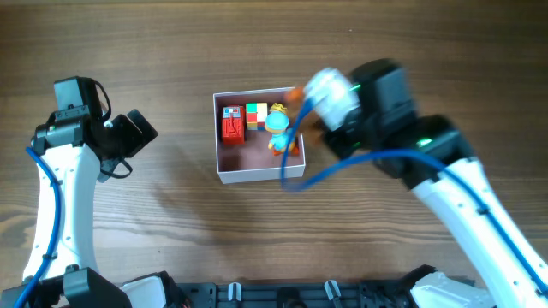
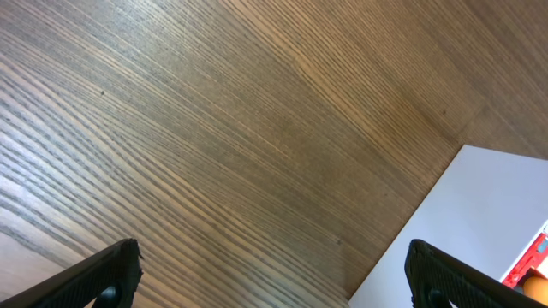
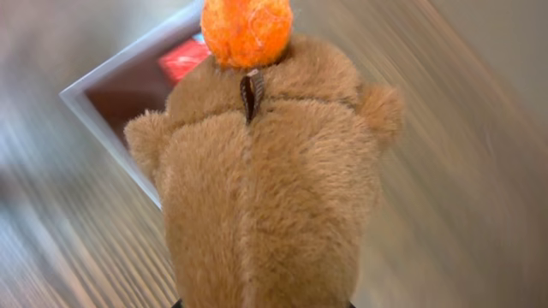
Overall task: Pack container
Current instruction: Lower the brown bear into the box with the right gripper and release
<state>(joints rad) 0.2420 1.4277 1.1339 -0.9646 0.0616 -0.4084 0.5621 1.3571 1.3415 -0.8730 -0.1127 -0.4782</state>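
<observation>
On the wood table, the container holds red toy, cube, figure; right tool grips plush, left tool gapes.

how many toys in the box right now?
3. Overhead: red blocky toy in the top-left corner of the white square box with pink inside, multicoloured cube right of it, blue-and-orange figure by the right wall. The right arm overhangs that side; more may be hidden.

We see the container centred on the bench.
Along its far wall: block toy left, cube middle, figure right; a plush toy hangs by its far right corner.
</observation>
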